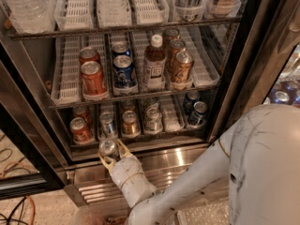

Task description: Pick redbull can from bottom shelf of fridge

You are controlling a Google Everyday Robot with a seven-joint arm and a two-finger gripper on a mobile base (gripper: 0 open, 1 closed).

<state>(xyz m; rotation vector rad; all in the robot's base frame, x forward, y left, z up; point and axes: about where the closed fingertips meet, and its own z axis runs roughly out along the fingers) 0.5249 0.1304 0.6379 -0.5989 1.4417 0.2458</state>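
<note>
Redbull can (108, 146): silver top visible, held just in front of the front edge of the bottom shelf (164, 136), outside the lanes and above the ribbed steel base panel (164, 165). Gripper (111, 151): yellow jaws clamped on the can, one on each side. White arm (187, 186) reaches in from lower right. On the shelf behind: a red can (80, 130) to the left, a gold can (130, 123) to the right, blue cans (197, 112) further right. The rack above holds a brown bottle (154, 64). Fridge (234, 78) door open.
</note>
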